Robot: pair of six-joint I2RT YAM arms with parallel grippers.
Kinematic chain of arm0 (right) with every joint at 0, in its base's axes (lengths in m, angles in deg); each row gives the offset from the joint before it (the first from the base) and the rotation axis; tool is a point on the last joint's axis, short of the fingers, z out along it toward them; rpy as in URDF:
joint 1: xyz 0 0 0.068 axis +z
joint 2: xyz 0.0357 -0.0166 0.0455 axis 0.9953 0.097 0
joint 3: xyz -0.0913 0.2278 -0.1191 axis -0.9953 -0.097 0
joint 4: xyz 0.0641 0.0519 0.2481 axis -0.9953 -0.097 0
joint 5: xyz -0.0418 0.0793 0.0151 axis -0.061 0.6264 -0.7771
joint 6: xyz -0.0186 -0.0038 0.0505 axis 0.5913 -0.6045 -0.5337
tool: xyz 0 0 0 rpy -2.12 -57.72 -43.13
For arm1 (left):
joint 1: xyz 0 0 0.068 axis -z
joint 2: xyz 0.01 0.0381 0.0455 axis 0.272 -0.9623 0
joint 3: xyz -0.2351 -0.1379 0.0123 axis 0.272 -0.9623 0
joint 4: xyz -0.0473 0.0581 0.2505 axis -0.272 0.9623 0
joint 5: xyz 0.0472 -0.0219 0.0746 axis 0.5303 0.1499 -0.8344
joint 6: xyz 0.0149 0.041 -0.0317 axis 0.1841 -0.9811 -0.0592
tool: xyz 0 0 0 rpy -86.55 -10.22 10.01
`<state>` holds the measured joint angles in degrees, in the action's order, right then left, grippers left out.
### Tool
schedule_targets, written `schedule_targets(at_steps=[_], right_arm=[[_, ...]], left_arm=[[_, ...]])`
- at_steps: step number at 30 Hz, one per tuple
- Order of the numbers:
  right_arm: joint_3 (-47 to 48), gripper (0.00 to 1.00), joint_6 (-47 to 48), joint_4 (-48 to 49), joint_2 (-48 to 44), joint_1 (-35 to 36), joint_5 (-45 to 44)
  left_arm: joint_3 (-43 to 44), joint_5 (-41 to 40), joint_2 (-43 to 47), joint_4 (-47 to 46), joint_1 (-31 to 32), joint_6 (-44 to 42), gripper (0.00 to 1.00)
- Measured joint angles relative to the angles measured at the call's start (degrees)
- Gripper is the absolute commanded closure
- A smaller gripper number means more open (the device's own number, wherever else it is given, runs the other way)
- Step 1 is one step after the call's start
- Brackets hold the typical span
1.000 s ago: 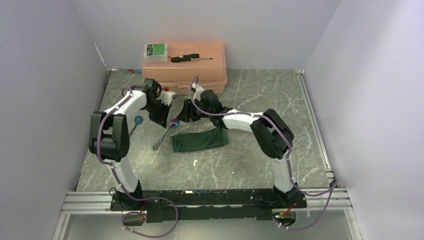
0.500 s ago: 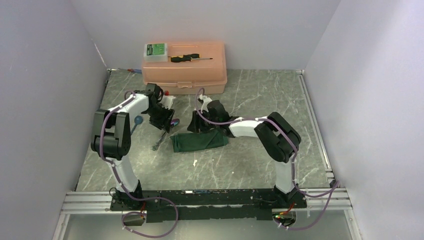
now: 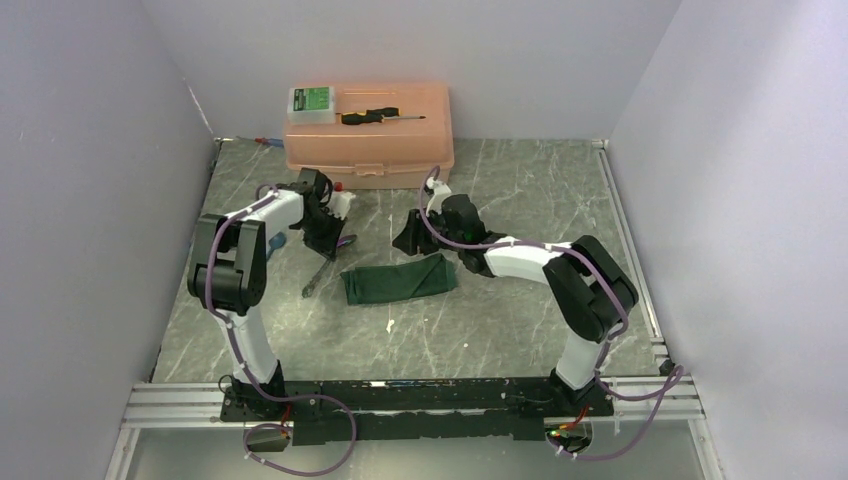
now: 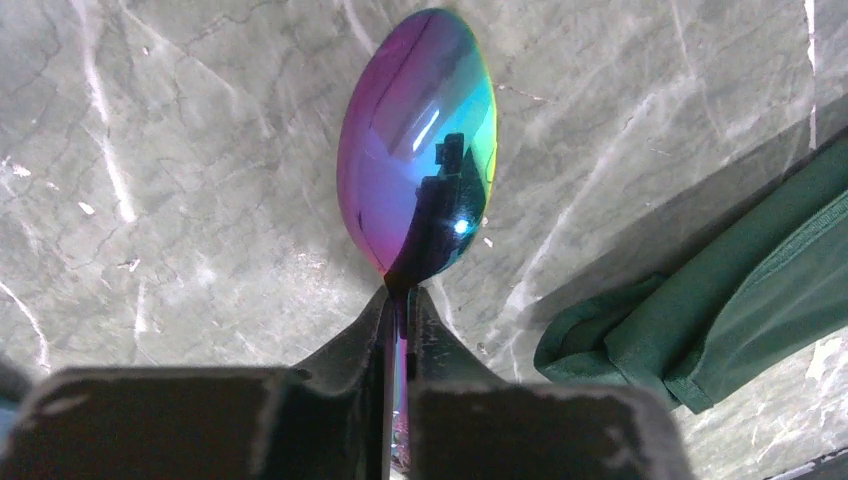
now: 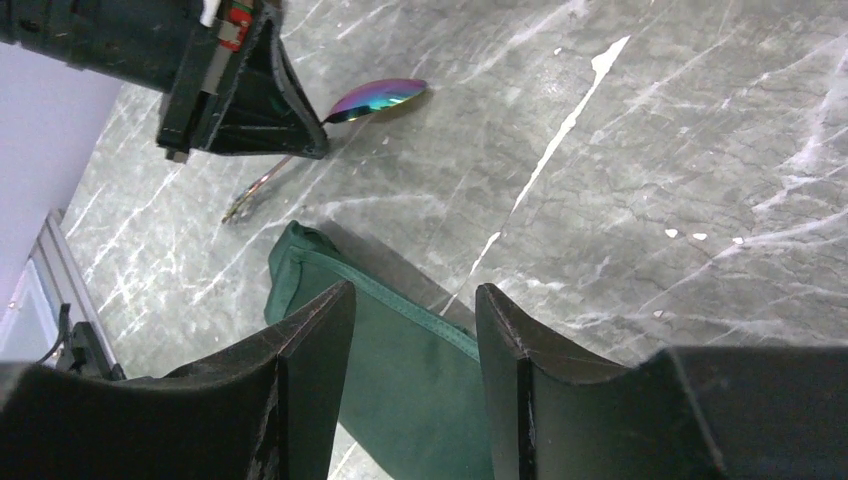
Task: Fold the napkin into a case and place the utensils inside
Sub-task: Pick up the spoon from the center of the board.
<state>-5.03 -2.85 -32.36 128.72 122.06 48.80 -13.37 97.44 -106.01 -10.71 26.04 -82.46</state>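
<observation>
Nothing legible here. The green label [image 3: 316,98] on the small white box [image 3: 296,108] atop the peach case [image 3: 370,150] carries print too small to read. The red-and-white tag [image 5: 228,17] on the left gripper [image 5: 318,138] shows no letters either.

I get the top view from high behind the rig, looking down over the whole table [image 3: 520,310]. Both wrist views sit close above it, sharing the spoon [image 4: 415,150] and napkin [image 5: 405,385]

Grey-green marbled bench [image 3: 480,320] with white veins across the middle of the frame. Boxed in by a plain pale lavender left wall [image 3: 90,200], back wall [image 3: 400,50] and right wall [image 3: 740,200]. Silver aluminium rail [image 3: 170,405] along the lower edge. Soft, even light.
</observation>
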Motion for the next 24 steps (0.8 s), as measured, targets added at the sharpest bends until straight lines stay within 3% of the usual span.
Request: schedule_targets(at_steps=[9,14,19,24], right_arm=[[-1.4,0.5,0.0,0.3,-1.9,0.0,0.0],[-1.7,0.5,1.3,0.3,-3.7,0.0,0.7],[-1.7,0.47,5.4,0.4,-8.4,-2.8,8.4],[-1.7,0.44,16.6,0.0,-15.8,-6.3,17.4]], left_arm=[[1.7,0.9,-0.7,1.0,0.6,0.2,0.97],[6.9,3.9,-0.5,8.0,0.4,-0.1,0.97],[20.0,14.6,-0.3,18.8,-1.7,-2.2,0.97],[28.7,29.7,1.1,31.4,-4.1,-6.8,0.97]])
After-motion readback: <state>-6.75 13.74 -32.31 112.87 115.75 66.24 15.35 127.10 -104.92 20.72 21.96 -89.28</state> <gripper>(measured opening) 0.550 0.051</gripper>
